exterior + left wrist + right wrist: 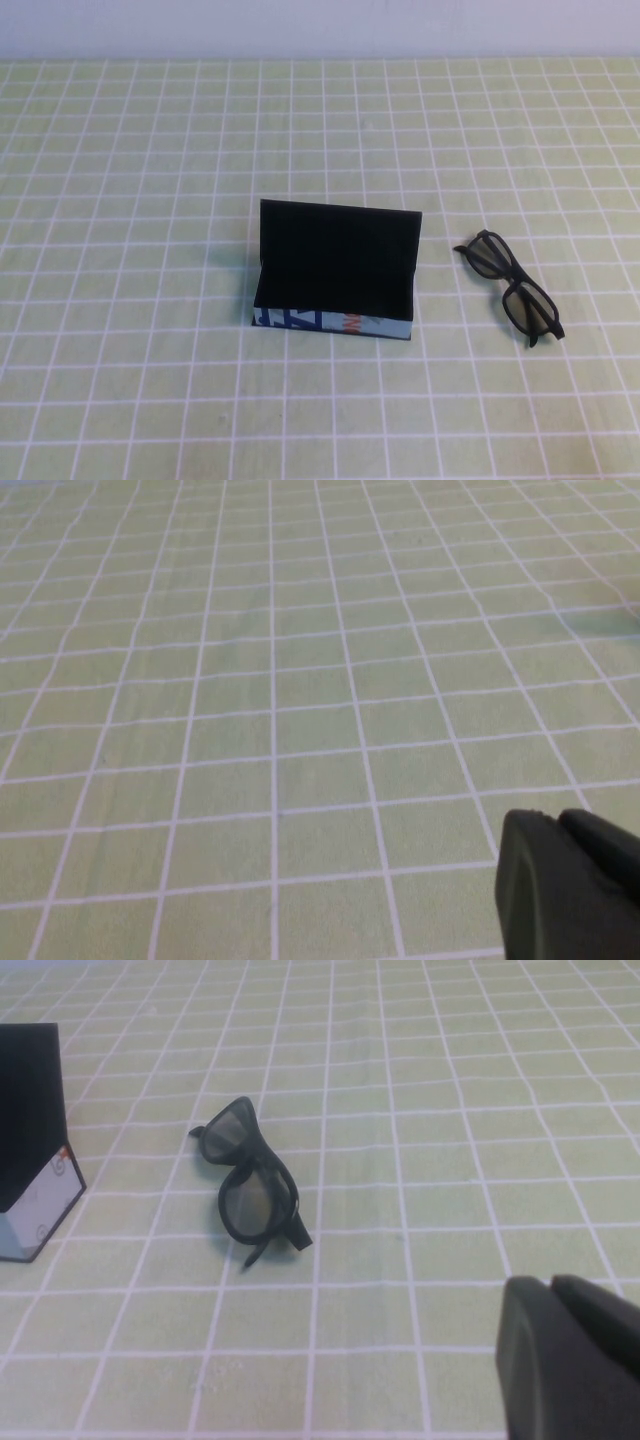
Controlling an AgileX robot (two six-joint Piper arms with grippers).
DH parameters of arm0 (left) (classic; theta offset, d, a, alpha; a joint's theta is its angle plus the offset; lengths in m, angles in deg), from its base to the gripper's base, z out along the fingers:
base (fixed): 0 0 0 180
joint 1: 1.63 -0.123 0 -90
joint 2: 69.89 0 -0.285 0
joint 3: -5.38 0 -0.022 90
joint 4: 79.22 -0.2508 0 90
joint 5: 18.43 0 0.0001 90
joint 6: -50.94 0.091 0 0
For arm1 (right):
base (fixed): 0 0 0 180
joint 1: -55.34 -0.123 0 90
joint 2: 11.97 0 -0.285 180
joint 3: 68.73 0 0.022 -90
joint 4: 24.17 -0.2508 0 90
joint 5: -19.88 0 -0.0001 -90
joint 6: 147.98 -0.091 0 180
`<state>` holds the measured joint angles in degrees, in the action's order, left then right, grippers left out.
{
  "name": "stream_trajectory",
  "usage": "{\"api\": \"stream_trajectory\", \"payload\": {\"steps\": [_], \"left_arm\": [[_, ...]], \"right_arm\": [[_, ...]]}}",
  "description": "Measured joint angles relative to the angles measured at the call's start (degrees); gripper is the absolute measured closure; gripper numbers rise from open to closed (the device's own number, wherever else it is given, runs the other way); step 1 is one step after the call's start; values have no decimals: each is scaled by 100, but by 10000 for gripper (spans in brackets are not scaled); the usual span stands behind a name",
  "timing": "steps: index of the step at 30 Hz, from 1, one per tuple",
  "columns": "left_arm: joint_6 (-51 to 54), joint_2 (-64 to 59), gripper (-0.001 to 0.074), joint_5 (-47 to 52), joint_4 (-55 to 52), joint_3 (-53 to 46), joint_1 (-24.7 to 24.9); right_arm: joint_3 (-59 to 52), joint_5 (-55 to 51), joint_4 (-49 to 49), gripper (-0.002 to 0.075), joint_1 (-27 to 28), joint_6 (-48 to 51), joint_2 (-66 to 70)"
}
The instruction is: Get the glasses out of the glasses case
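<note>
The glasses case stands open in the middle of the table, its black lid upright and its white printed front facing me. Its dark interior shows nothing inside. The black glasses lie folded on the cloth just right of the case, apart from it. The right wrist view shows the glasses and a corner of the case ahead of my right gripper, which is shut, empty and well clear of both. My left gripper is shut and empty over bare cloth. Neither arm shows in the high view.
A green tablecloth with a white grid covers the whole table. A pale wall runs along the far edge.
</note>
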<state>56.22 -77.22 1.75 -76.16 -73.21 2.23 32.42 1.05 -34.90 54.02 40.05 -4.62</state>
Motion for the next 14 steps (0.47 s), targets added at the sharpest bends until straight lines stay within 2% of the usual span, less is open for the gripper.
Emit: {"api": "stream_trajectory", "payload": {"steps": [14], "left_arm": [[-47,22,739,24,-65,0,0]], "right_arm": [[0,0,0,743,0,0,-3]]}}
